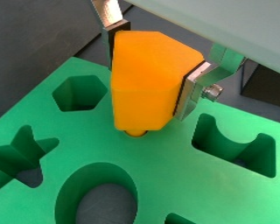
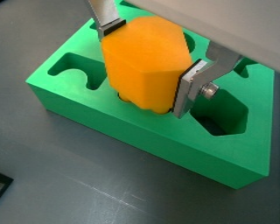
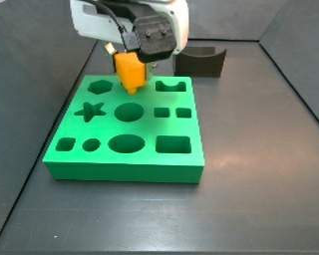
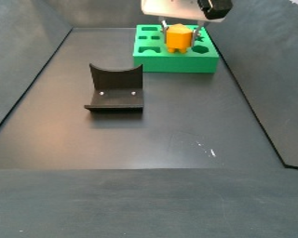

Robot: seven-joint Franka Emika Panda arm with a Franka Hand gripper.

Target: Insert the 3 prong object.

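The 3 prong object [image 1: 146, 80] is a bright orange block held upright between my silver fingers [image 1: 194, 87]. My gripper [image 1: 153, 66] is shut on it. It also shows in a wrist view [image 2: 139, 63] and in both side views [image 3: 129, 70] [image 4: 178, 37]. Its lower end sits at the top face of the green board [image 1: 166, 162], between the hexagon hole [image 1: 77, 91] and the arch-shaped hole [image 1: 236, 142]. Whatever hole lies directly under it is hidden by the block. The green board shows in both side views [image 3: 143, 169] [image 4: 158, 61].
The board has star [image 3: 93, 111], round [image 3: 129, 112], oval [image 3: 127, 144] and square holes. A dark grey curved block [image 3: 202, 62] stands behind the board in a side view. The fixture [image 4: 115, 89] stands on the dark floor. Grey walls enclose the floor.
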